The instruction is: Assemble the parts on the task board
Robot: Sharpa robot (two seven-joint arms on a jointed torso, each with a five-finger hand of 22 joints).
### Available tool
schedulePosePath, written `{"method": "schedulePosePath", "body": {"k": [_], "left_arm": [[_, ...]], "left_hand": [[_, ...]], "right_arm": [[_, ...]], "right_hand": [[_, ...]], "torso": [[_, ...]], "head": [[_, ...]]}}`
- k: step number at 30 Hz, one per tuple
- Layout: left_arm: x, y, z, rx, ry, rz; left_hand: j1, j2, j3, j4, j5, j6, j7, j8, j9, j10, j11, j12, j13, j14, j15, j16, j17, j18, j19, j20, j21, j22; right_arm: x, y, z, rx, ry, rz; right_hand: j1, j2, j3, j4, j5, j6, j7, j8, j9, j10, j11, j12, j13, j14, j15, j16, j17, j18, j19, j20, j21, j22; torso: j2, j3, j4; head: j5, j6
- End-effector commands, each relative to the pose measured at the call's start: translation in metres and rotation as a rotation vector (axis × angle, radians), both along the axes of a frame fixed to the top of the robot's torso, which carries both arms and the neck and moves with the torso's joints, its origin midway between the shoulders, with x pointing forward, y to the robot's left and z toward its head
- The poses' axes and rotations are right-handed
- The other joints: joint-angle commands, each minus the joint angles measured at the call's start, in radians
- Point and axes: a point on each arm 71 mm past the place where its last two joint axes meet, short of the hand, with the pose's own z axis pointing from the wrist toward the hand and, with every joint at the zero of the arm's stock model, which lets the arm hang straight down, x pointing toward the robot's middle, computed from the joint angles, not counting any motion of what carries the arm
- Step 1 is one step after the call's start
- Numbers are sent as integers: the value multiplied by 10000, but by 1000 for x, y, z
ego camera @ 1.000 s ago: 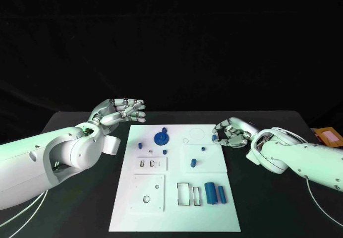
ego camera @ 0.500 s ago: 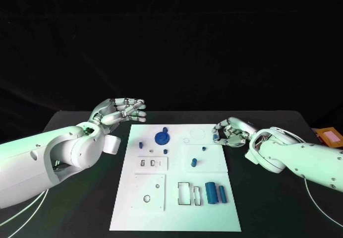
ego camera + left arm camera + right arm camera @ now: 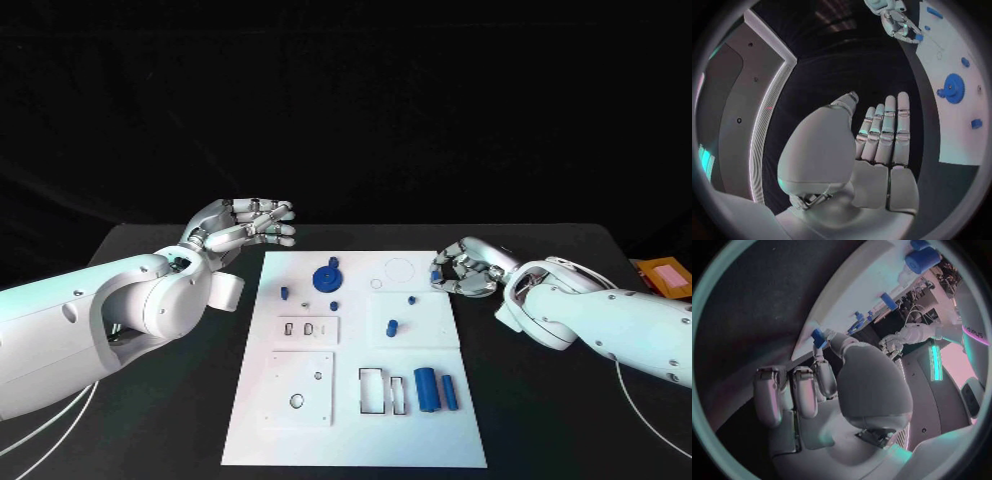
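Note:
The white task board (image 3: 361, 420) lies mid-table. A blue gear (image 3: 329, 276) sits near its far end, with small blue pegs (image 3: 389, 326) around it. A thick blue cylinder (image 3: 427, 389) and a thin one (image 3: 450, 392) rest near the front right. My right hand (image 3: 464, 265) hovers at the board's far right edge and pinches a small blue part (image 3: 819, 336) between thumb and fingertip; the part (image 3: 918, 36) is also in the left wrist view. My left hand (image 3: 238, 225) is raised off the board's far left corner, fingers straight (image 3: 882, 135), holding nothing.
An orange box (image 3: 666, 272) sits at the table's right edge. Recessed slots and holes (image 3: 382, 390) mark the board's near half. Bare black table runs along both long sides of the board.

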Motion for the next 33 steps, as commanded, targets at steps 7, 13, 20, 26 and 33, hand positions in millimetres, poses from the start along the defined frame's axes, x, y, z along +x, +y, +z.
{"method": "schedulePosePath", "body": {"k": [7,13,20,26,33], "left_arm": [[0,-1,1,-85,-4,-157],[0,-1,1,-83,-4,-151],[0,0,1,-83,21,-181],[0,1,0,-76,30,-173],[1,1,0,-66,45,-164]], "left_hand": [[12,-47,35,-2,-62,-22,173,-21,0,-28,-36,16,14,-78,9,-41,9,169,-81,-3,48,8],[12,-47,35,-2,-62,-22,173,-21,0,-28,-36,16,14,-78,9,-41,9,169,-81,-3,48,8],[119,8,121,-78,-17,-21,173,-31,3,-37,-37,16,14,-88,7,-72,61,178,-130,-1,118,42],[137,19,142,-91,-11,-21,173,-33,4,-38,-37,16,14,-89,6,-78,71,179,-139,-2,134,50],[131,13,140,-90,-17,-21,174,-33,4,-37,-36,17,14,-89,6,-79,74,178,-142,-1,138,52]], "right_arm": [[0,1,-1,-171,-66,24],[-1,4,3,-146,-620,-40],[-9,15,13,154,-931,150],[-18,38,32,170,-1163,204],[-27,83,42,97,-1096,519]], "right_hand": [[-3,190,116,-31,-109,181,-80,181,88,29,-105,50,330,841,-118,30,1696,-71,447,-97,-14,1979],[63,346,294,-118,-82,205,-131,276,133,69,-160,81,371,858,-170,52,1767,-114,560,-153,106,2103],[37,683,597,-146,10,160,-155,389,205,69,-189,30,335,869,-206,65,1809,-140,631,-199,180,2182],[-48,681,616,-137,51,140,-159,427,233,59,-190,-1,311,867,-205,60,1798,-157,677,-203,231,2232],[-104,672,629,-132,92,115,-157,445,248,42,-189,-37,279,862,-208,52,1777,-164,697,-206,252,2254]], "torso": [[4,4,4],[3,8,-1],[-38,-17,-21],[-61,-43,-20],[-126,-94,-33]], "head": [[-30,-16],[-17,-23],[8,-38],[21,-32],[82,-65]]}}
